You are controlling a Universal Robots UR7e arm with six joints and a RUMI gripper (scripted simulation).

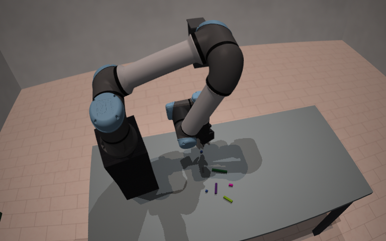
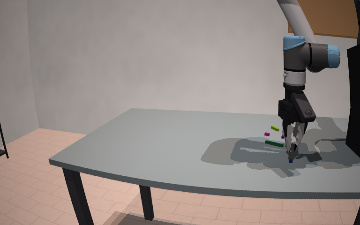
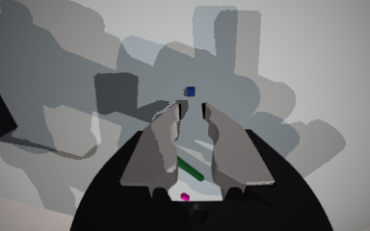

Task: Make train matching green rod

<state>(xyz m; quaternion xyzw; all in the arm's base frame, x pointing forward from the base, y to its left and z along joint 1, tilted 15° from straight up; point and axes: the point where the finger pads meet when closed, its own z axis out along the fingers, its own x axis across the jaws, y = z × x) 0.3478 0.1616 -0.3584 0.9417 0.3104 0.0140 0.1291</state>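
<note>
Plain grey walls [image 2: 132, 53], pinkish brick-pattern floor [image 2: 31, 196]. Grey table [image 2: 159, 148] w/ dark legs (overlapping shadows on it). Brown panel [image 2: 331, 15] top right.

Smooth matt grey table [image 1: 284, 147] top

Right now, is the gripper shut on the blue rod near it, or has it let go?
Let go. The gripper stands slightly open with a bare gap, and the blue rod lies on the table beyond the fingertips.

The grey table [image 1: 298, 147] carries green [image 1: 219, 170], purple [image 1: 215, 188], magenta [image 1: 230, 185], lime [image 1: 227, 199] and two blue rods [image 1: 206, 191].
</note>
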